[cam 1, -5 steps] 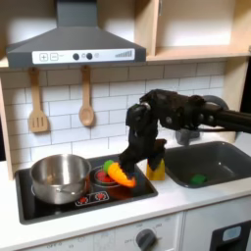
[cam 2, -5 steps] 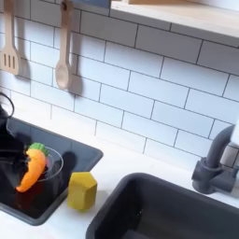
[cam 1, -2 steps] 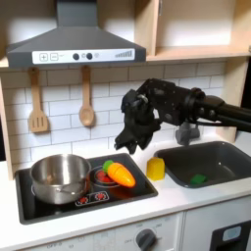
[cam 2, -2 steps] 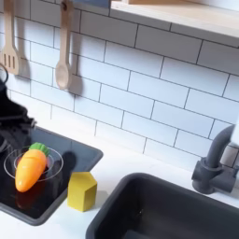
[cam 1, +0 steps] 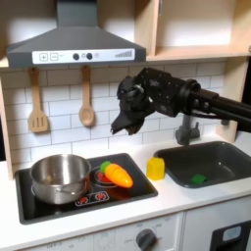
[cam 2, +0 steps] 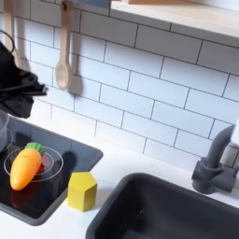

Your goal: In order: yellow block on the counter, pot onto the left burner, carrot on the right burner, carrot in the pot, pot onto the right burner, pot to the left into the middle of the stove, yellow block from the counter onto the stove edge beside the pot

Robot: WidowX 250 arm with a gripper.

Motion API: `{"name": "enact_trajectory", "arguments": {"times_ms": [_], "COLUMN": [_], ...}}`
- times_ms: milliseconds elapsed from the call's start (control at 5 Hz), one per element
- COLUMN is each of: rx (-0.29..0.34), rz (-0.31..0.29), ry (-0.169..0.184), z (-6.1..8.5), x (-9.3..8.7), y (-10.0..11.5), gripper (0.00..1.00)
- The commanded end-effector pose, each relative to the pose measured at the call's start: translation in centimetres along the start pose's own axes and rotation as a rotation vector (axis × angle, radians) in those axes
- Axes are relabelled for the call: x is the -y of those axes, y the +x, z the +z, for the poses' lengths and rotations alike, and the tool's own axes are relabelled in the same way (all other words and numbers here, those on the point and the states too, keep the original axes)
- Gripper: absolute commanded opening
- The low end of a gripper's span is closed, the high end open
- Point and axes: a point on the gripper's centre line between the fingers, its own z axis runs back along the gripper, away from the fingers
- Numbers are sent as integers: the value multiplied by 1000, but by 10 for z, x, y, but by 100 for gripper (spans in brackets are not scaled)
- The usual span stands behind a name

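Surface [cam 1: 147, 201]: off-white, carrying the stove [cam 1: 59, 204] at the first exterior view's left and a grey sink [cam 1: 221, 157] at its right. Free surface is lying in the strip between the two and along the near edge; neither strip looks wide.

Stove: the pot [cam 1: 59, 176] is sitting over the burner at the first exterior view's left, open side up. The carrot [cam 1: 118, 175] is lying on the other burner, green end pointing toward the pot, just beside it; whether they touch I cannot tell.

The yellow block [cam 1: 156, 168] is standing on the surface between the stove rim and the sink, near both edges.

End effector [cam 1: 122, 124]: hanging high above the carrot, in front of the tiled wall, carrying nothing. How far apart its jaws are standing I cannot tell; it is reading as a dark mass in both exterior views.

Risks, as judged:
- The plump carrot could be rolling or slipping out of a pinch taken off-centre.
- A descent drifting toward the pot could be knocking its wall and shifting it off the burner.
- A sweep toward the sink could be nudging the block over the sink lip.

Clearance above the stove looks ample.
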Motion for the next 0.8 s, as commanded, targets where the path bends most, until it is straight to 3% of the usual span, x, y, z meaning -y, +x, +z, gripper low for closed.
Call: {"name": "enact_trajectory", "arguments": {"times_ms": [0, 200, 400, 600], "rx": [59, 82, 102, 110], "rz": [51, 57, 77, 85], "ry": [-27, -34, -67, -61], "z": [6, 18, 29, 33], "x": [7, 6, 10, 6], "y": [31, 43, 46, 49], "gripper": [0, 0, 0, 0]}}
